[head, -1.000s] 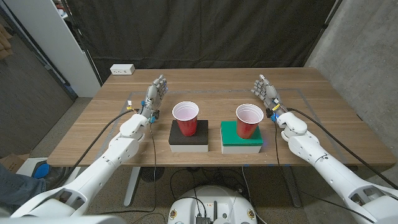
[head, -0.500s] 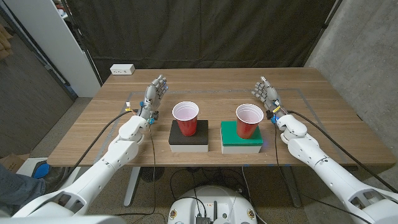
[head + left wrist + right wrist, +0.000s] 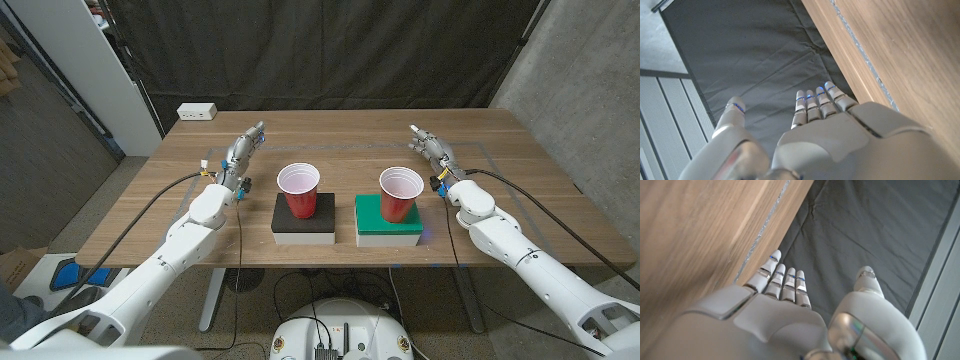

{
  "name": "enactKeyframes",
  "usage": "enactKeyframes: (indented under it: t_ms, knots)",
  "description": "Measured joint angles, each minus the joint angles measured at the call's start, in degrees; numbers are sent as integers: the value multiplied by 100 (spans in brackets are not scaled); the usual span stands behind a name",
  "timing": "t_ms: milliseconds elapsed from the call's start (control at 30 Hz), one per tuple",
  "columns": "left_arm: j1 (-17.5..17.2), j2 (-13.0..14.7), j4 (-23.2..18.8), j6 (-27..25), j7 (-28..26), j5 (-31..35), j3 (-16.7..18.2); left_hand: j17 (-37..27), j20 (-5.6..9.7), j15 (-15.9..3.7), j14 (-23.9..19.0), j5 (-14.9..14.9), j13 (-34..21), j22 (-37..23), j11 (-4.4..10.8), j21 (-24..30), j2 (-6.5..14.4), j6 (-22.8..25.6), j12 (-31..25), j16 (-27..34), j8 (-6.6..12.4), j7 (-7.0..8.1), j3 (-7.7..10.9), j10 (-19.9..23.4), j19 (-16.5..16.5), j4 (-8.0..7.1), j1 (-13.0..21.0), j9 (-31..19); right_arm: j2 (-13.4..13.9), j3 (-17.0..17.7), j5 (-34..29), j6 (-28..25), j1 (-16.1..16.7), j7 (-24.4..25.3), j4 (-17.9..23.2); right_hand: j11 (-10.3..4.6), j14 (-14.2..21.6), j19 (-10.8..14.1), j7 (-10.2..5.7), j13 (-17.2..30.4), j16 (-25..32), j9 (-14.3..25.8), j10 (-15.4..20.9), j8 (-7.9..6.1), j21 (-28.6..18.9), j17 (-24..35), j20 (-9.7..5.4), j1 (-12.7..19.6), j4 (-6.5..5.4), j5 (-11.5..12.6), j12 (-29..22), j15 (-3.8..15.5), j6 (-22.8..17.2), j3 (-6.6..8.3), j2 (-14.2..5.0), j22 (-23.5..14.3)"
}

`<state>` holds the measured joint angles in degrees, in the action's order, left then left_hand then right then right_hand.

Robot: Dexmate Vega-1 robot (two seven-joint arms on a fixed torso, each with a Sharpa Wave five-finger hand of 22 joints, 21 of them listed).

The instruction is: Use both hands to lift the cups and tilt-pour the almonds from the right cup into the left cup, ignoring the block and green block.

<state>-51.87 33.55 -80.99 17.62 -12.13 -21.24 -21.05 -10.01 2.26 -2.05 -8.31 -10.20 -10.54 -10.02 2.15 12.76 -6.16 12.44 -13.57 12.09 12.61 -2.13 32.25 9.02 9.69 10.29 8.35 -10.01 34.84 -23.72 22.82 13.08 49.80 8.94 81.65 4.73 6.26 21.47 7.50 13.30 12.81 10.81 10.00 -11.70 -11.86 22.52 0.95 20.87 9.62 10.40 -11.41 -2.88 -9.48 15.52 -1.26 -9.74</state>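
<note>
A red cup [image 3: 299,190] stands upright on a black block [image 3: 304,221], left of centre. Another red cup [image 3: 400,194] stands upright on a green block [image 3: 390,221], right of centre. What is inside the cups cannot be made out. My left hand [image 3: 242,156] stands on its edge to the left of the left cup, apart from it, fingers straight and holding nothing [image 3: 832,135]. My right hand [image 3: 432,152] stands to the right of the right cup, a short gap away, fingers straight and empty [image 3: 775,310].
A white power strip [image 3: 197,112] lies at the back left of the wooden table [image 3: 350,135]. A dark curtain hangs behind the table. A white cabinet [image 3: 90,70] stands at the left.
Both hands have turned from a face-on spread pose to edge-on, with fingers straightened. The cups and blocks have not moved.
</note>
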Motion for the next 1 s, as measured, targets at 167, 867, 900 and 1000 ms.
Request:
enactKeyframes:
  t_ms: [167,867,900,1000]
  knots:
    - [3,129,-190,-237,-419,537,-90,0,-16,-13,-155,-22,0,0,61,0,-72,67,0,0,0,18,25,106,106,25,205,0,158,-116,-543,-231,-60,243,135,33,-160,-247,14,-9,-74,0,-125,0,90,-21,12,195,14,0,0,-36,90,14,83,0]
    - [252,376,-586,-1092,-1764,2941,-607,0,1,-15,-209,-22,1,17,51,-73,-280,58,72,-67,-42,54,48,88,115,47,609,-27,664,-527,-2747,-766,-176,1267,452,-139,-489,-570,-42,-52,-77,0,-437,66,58,-101,-86,584,2,22,-8,64,511,49,275,1]
    - [255,392,-617,-1144,-1791,3001,-630,1,4,-25,-199,-22,1,16,51,-78,-280,51,72,-67,-42,46,48,89,112,47,609,-27,673,-541,-2770,-776,-185,1267,452,-157,-489,-570,-42,-53,-67,0,-418,66,55,-101,-86,584,-4,22,-8,64,511,43,275,1]
    - [256,411,-651,-1230,-1836,3105,-652,0,-10,-9,-167,-22,1,16,78,-78,-280,-11,112,-89,-63,46,48,59,84,47,609,-27,700,-595,-2901,-851,-222,1267,453,-157,-489,-540,-42,-53,-67,-1,-418,66,55,-101,-115,582,-16,22,-8,64,511,31,277,1]
